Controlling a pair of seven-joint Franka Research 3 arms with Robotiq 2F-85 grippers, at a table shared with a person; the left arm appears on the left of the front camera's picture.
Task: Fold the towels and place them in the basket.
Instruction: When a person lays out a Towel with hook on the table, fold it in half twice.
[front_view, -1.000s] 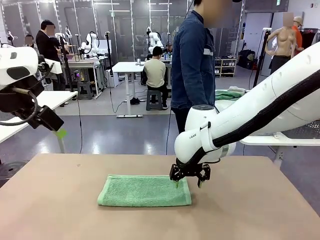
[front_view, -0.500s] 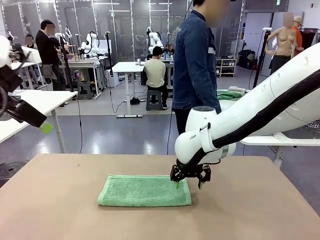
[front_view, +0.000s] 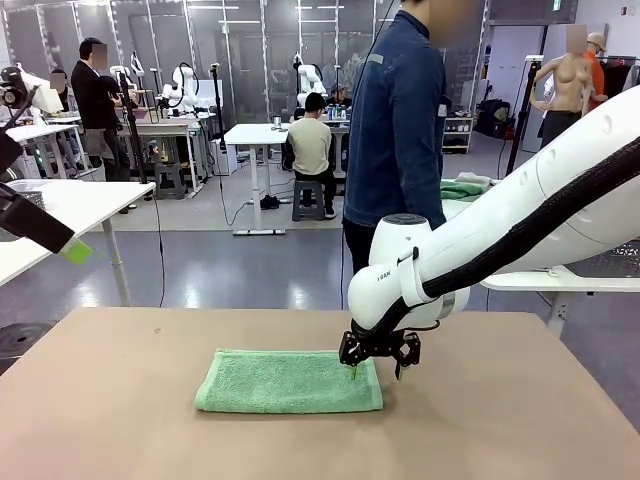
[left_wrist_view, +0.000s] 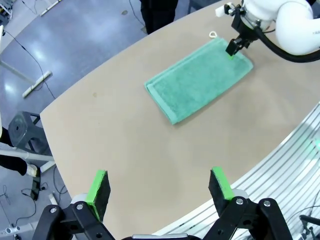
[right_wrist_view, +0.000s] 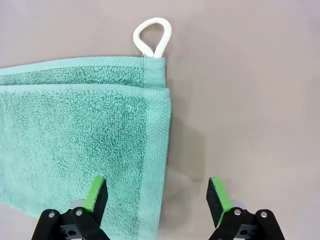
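Tan table (front_view: 500, 420) — towel (front_view: 288, 382) edge below right hand (front_view: 377, 371)

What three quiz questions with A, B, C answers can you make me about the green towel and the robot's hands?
1. Where is the right gripper?
A) just above the right end of the towel
B) inside a basket
C) down on the floor

2. What colour is the little loop on the towel's corner?
A) red
B) white
C) black

3. How is the left gripper standing?
A) open, holding nothing
B) shut on the towel
C) shut on a cup

Answers:
1. A, the front view shows it at the towel's right end, and its own wrist view shows one finger over the cloth and one over the bare table.
2. B, the right wrist view shows a white loop at the corner.
3. A, its green pads stand far apart, high up and away from the towel.
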